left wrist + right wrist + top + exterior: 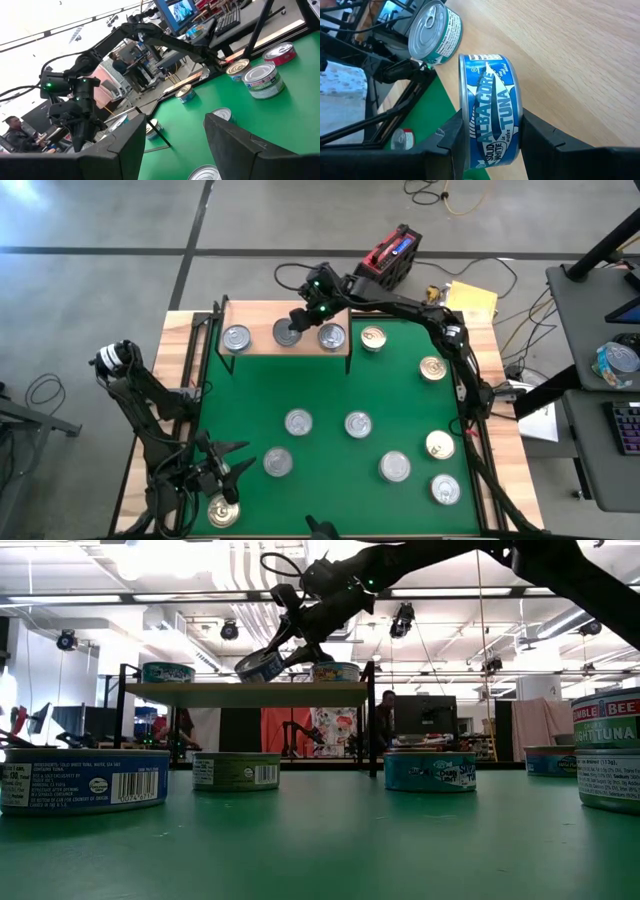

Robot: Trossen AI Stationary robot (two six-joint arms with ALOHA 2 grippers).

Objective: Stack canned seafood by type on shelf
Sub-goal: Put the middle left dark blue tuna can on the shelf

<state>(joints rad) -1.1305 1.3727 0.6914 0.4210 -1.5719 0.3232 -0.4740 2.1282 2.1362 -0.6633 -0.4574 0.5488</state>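
Red-black device [392, 256], yellow pad [472, 300], keyboard [625, 428], green mat [330, 395]

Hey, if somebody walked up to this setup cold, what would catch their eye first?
Probably the right gripper high over the wooden shelf, clamped on a blue albacore tuna can held tilted just above the board, between two cans already standing there. Next, the bright green mat, dotted with loose round cans. The left gripper waits open near the mat's near left corner, beside a gold-topped can.

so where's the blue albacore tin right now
Held tilted in the right pincer, the blue albacore tin hangs just above the shelf middle, between two silver-topped tins there.
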